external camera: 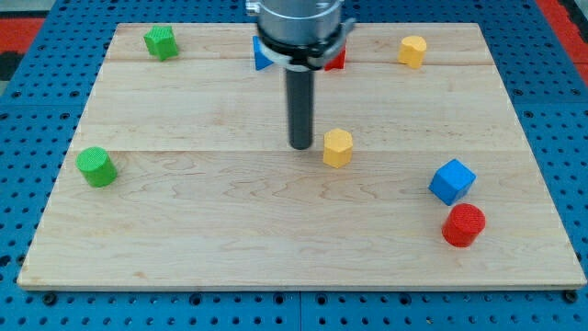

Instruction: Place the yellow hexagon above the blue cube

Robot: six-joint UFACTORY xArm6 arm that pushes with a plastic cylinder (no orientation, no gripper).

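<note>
A yellow hexagon point(337, 147) sits near the board's middle. My tip point(301, 145) rests on the board just left of it, a small gap apart. The blue cube point(452, 181) lies at the view's right, lower than the hexagon. A second yellow block point(412, 51), its shape unclear, sits at the view's top right.
A red cylinder point(463, 225) touches the blue cube from below. A green cylinder point(96, 166) is at the left, a green block point(161, 42) at top left. A blue block point(262, 55) and a red block point(336, 59) are partly hidden behind the arm. The wooden board point(184, 230) lies on blue pegboard.
</note>
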